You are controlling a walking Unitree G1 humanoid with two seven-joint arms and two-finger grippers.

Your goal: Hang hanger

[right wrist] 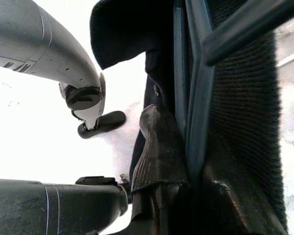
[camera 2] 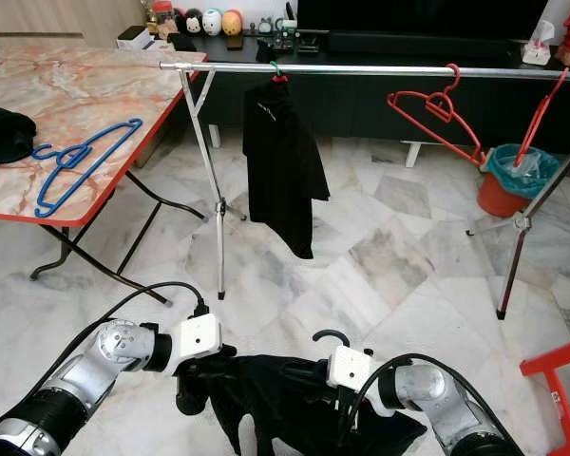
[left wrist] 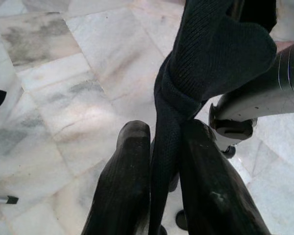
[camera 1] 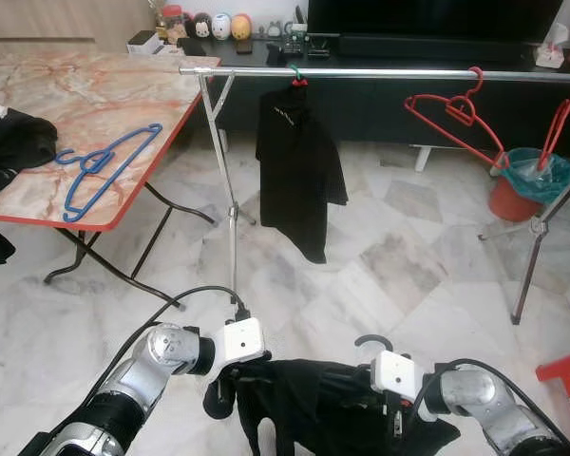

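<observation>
My left hand is clenched on a fold of the black garment; in the left wrist view its two fingers pinch a twisted rope of the dark knit cloth between them; the cloth runs up and away from the fingertips toward my other arm; below the hand lies the pale marble floor. My right hand is just beside it, low in front of me, grasping the dark hanger that sits inside the garment; in the right wrist view one finger presses against the hanger's bar with cloth bunched around it; the hanger's hook curls up just above this hand. The garment stretches between my two hands and sags below them. Well ahead of both hands, higher up, runs the metal rail of the clothes rack; a black shirt hangs from it on a green-hooked hanger, ahead of my left hand; two red hangers hang farther along, ahead of and beyond my right hand. Off to the far side of my left hand stands the marble-topped desk with a blue hanger lying on it; dark clothing is heaped at its edge.
</observation>
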